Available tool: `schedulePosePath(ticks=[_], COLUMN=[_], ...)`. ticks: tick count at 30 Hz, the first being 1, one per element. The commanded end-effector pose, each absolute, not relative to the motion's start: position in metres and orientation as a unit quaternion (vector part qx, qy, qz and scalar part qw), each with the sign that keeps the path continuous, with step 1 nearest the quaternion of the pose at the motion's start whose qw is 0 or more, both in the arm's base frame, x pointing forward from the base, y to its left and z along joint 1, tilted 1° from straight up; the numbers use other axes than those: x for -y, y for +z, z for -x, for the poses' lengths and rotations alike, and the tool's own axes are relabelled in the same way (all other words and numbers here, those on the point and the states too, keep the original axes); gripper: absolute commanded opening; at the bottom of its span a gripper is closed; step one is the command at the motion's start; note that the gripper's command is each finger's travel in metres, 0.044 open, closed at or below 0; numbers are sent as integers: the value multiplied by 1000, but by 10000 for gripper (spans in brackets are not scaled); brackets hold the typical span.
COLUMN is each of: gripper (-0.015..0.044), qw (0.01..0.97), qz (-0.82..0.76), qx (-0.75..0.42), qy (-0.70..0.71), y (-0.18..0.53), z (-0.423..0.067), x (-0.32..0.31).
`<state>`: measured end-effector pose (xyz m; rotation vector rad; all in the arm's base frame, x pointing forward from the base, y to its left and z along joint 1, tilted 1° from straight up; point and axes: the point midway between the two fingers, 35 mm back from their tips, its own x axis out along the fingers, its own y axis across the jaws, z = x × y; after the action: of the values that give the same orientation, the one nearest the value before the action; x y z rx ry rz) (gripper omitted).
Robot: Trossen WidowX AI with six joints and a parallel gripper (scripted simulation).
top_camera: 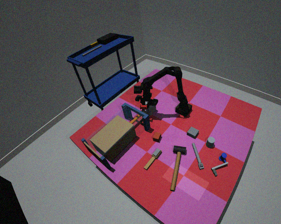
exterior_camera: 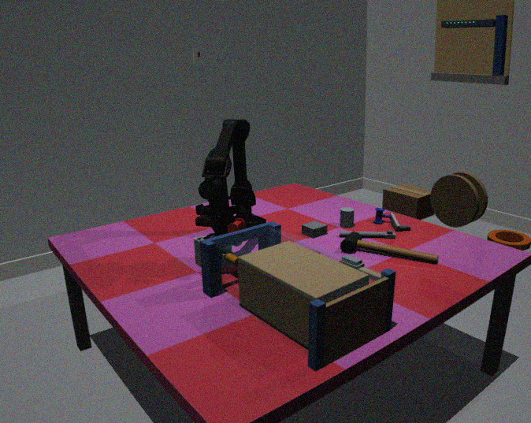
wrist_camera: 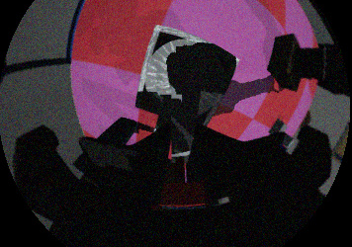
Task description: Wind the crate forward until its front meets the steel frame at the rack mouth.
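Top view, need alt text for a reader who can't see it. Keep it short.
A black robot arm bends down over the winch behind a blue steel frame, its gripper closed on the red-knobbed handle there. A tan crate sits flat just in front of the frame. A mallet, a small hammer and blocks lie scattered on the red-and-pink checkered bench.

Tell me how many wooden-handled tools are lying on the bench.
2. The big hammer lies near the middle front of the mat, and a smaller tool with a grey head lies to its left, nearer the crate. None seems hidden.
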<state>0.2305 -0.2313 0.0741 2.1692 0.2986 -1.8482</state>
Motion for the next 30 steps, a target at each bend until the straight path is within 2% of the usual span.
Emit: schedulePosePath(ticks=[1, 30], gripper=[0, 0], qw=[156, 155], qz=[-744, -744], qx=[-126, -126], qy=[-638, -638], y=[70, 70], z=[-229, -230], x=[229, 229])
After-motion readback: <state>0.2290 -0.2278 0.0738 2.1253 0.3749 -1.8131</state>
